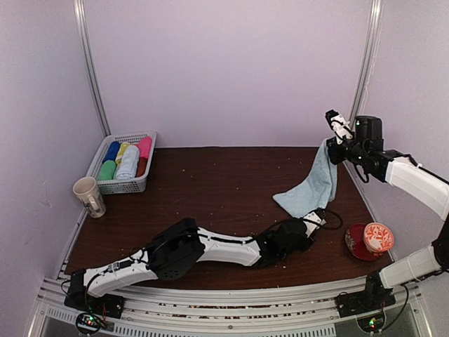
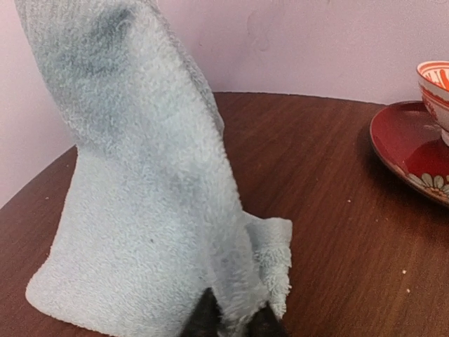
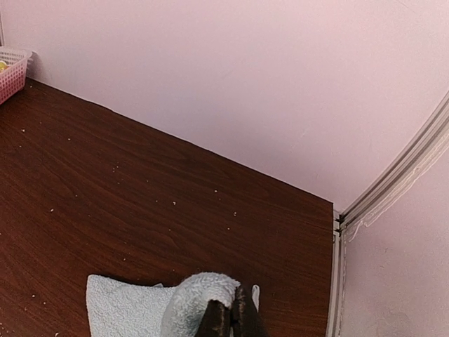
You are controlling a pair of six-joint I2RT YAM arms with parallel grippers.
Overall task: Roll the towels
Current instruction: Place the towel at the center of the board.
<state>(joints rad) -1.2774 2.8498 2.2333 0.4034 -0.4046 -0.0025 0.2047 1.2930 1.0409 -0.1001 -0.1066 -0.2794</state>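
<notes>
Towel [image 1: 312,184], pale blue, hangs stretched between two grippers at the right side of the table [image 1: 210,189]. Its top is lifted off the wood and its lower part spreads across the surface.

Far to the left of both sets of fingers, a white basket [image 1: 123,186] at the back corner holds bright rolls [image 1: 126,160]. A pale mug [image 1: 89,196] stands just in front of it.

The left arm lies low across the near table, and the left gripper [image 1: 319,219] sits at the towel's near bottom corner. In the left wrist view its dark fingertips [image 2: 210,319] are drawn narrow with a fold of the towel [image 2: 147,196] pinched between them. The cloth rises steeply from those fingers as a tall cone.

Above and beyond them, the right gripper [image 1: 330,149] is raised near the back wall and holds the towel's top corner. In the right wrist view its fingers [image 3: 242,316] are pressed together on the towel [image 3: 126,312]. The cloth bulges beside them and falls to the tabletop below.

To the right of the left fingers, near but apart from the towel, lies a red saucer [image 1: 354,246]. It carries a red-and-white cup [image 1: 377,237].
</notes>
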